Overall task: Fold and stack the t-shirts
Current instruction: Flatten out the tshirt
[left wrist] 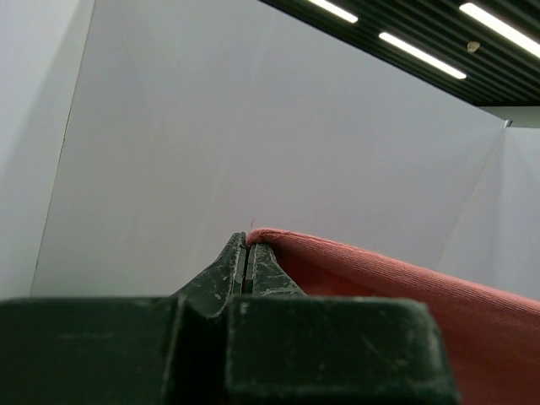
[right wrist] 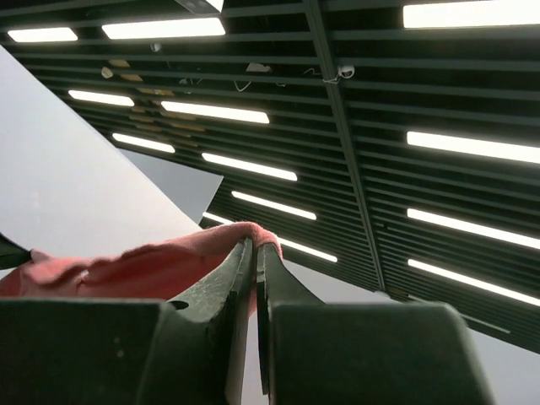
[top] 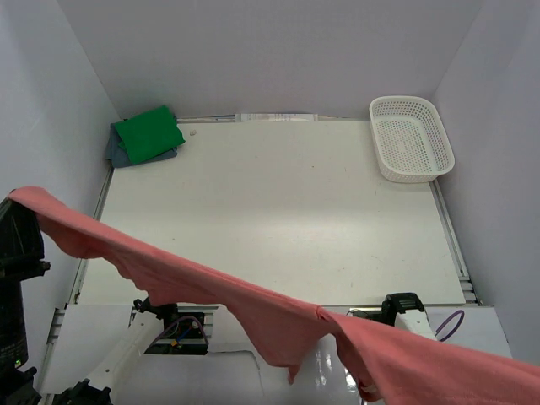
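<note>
The brick-red t-shirt [top: 253,304] hangs high in the air, stretched in a long band from the left edge to the lower right corner of the top view. My left gripper [left wrist: 245,240] is shut on one end of the red cloth [left wrist: 405,287]. My right gripper [right wrist: 255,245] is shut on the other end [right wrist: 143,266] and points up at the ceiling. The right gripper lies outside the top view. A folded green t-shirt [top: 148,133] lies on a folded blue-grey t-shirt [top: 118,153] in the table's far left corner.
A white lattice basket [top: 411,137] stands at the far right corner of the white table [top: 287,211]. Grey walls close in the table on the left, back and right. The arm bases [top: 169,325] sit at the near edge under the shirt.
</note>
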Robot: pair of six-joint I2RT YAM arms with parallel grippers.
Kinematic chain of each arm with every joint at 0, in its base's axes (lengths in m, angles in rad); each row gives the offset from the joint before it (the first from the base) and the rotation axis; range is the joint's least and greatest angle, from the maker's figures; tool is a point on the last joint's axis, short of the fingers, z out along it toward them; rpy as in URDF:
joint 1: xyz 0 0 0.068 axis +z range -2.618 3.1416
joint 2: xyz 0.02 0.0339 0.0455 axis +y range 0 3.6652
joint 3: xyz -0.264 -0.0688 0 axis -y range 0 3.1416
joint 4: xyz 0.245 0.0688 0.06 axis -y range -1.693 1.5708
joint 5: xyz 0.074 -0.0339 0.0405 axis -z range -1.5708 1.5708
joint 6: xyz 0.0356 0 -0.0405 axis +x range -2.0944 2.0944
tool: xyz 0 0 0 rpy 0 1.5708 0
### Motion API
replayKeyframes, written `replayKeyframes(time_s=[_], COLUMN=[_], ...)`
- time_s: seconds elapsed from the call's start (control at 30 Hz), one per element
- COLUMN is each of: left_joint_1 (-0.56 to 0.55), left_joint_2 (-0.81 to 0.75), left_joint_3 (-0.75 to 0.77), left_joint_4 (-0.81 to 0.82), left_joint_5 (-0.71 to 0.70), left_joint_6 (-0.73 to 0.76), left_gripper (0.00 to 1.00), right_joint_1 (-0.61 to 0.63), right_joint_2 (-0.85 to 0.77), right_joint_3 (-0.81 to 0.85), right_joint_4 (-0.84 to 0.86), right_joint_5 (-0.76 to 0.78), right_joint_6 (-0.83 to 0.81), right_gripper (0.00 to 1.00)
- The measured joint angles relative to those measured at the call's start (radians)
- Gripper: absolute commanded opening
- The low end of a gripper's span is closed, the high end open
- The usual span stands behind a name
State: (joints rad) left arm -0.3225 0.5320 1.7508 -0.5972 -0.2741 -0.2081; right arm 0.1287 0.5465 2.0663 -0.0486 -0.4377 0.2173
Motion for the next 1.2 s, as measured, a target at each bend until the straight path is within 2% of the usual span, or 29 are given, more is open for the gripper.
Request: replayKeyframes(time_s=[0.33,0.47,0.57,0.73,0.97,1.2], left_joint_1=[0.000,0.000,0.000,0.000,0.000,0.000], left_joint_2=[-0.071,-0.077,-0.068,0.050,0.221,0.437], left_joint_3=[-0.017,-0.163,-0.336,-0.546,-0.706,-0.779], left_joint_4=[0.039,0.105,0.130,0.135,0.168,0.292], left_joint_5=[-0.009,-0.020,-0.034,-0.052,-0.081,-0.085], left_joint_6=[-0.007,-0.010,-0.011,-0.011,0.003,0.013], left_gripper=[0.00,0.00,0.00,0.00,0.00,0.00], right_joint_1=[-0.012,-0.011,-0.009,-0.008,-0.004,-0.003], right_joint_2=[0.000,0.022,0.022,0.069,0.188,0.243], right_joint_3=[0.040,-0.002,-0.164,-0.549,-0.993,-1.196], right_joint_4=[-0.038,-0.023,0.023,0.026,0.019,0.106], right_joint_5=[0.084,0.084,0.084,0.097,0.095,0.071], right_joint_6=[0.016,0.043,0.075,0.129,0.178,0.196], right_gripper=[0.08,0.08,0.08,0.08,0.08,0.08])
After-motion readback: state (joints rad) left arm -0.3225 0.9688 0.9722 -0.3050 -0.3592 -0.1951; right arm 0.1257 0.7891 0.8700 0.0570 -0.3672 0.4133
